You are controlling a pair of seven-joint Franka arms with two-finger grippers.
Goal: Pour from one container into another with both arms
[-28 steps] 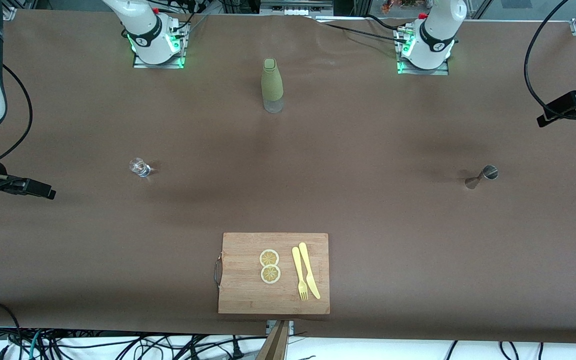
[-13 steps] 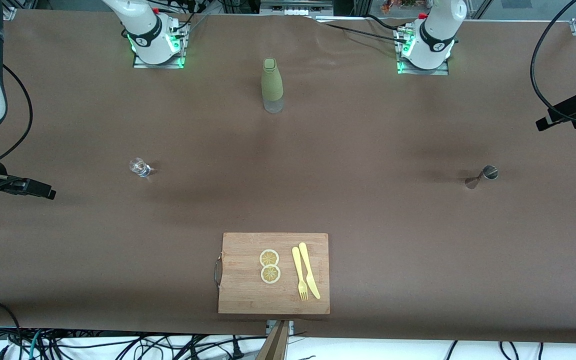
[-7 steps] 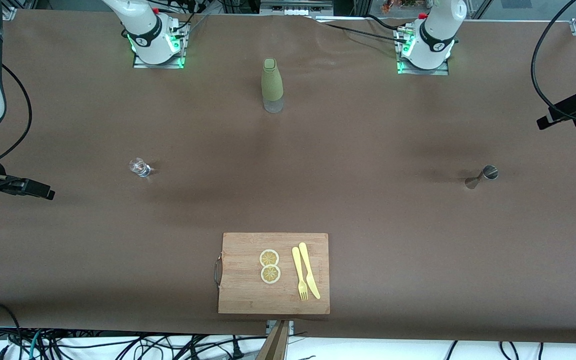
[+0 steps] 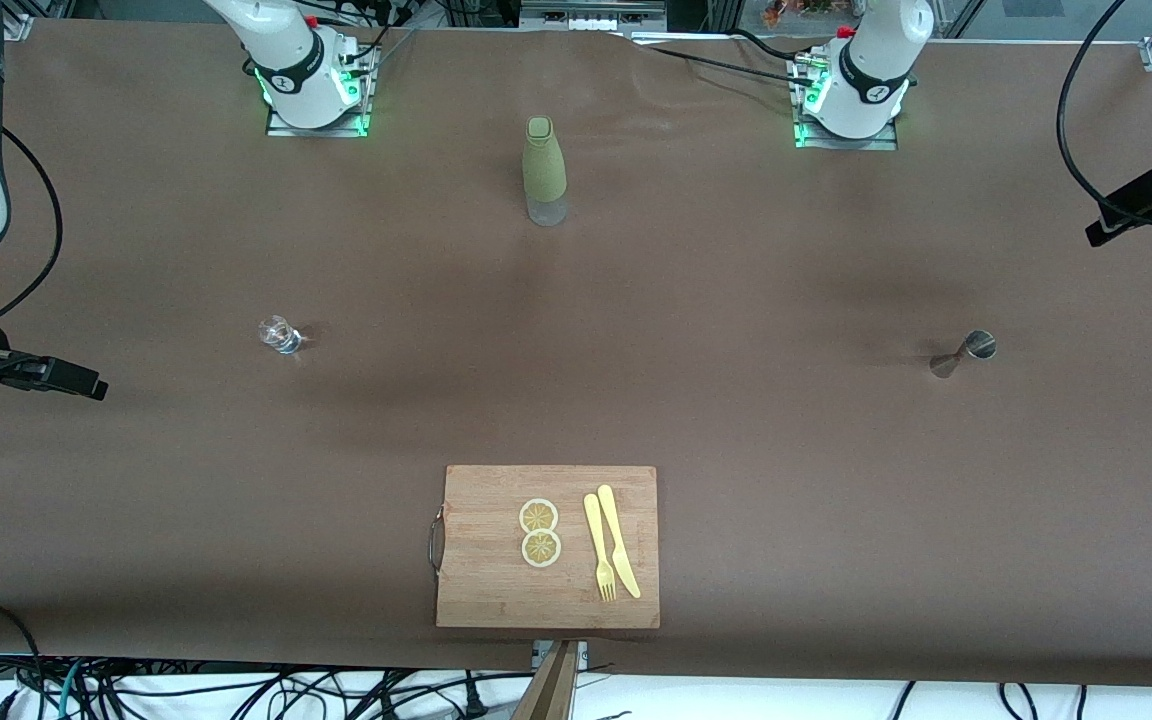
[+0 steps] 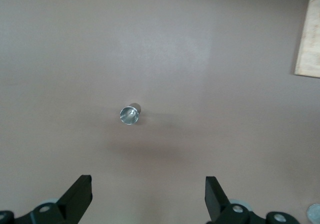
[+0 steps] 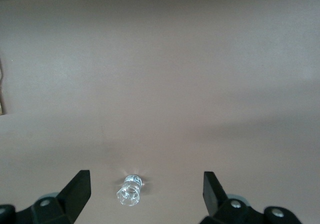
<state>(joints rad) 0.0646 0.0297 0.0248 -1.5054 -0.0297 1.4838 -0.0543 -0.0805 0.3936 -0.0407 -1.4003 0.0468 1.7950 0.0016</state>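
Note:
The tiny clear glass (image 4: 279, 335) stands upright on the brown table toward the right arm's end. The silver hourglass jigger (image 4: 966, 352) stands toward the left arm's end, about as near the front camera as the glass. My right gripper (image 6: 146, 176) hangs high over the glass (image 6: 130, 190), open, with the glass far below between its fingers. My left gripper (image 5: 148, 180) hangs high over the table beside the jigger (image 5: 130, 115), open and holding nothing. In the front view only parts of both arms show at the edges.
A tall olive-green bottle (image 4: 544, 170) stands mid-table between the two bases. A wooden cutting board (image 4: 476, 590) with two lemon slices (image 4: 539, 532), a yellow fork and knife (image 4: 611, 555) lies at the table's near edge. Its corner (image 5: 309, 34) shows in the left wrist view.
The black end part of the left arm at the front view's edge has shifted slightly outward. The glass, jigger and bottle have not moved.

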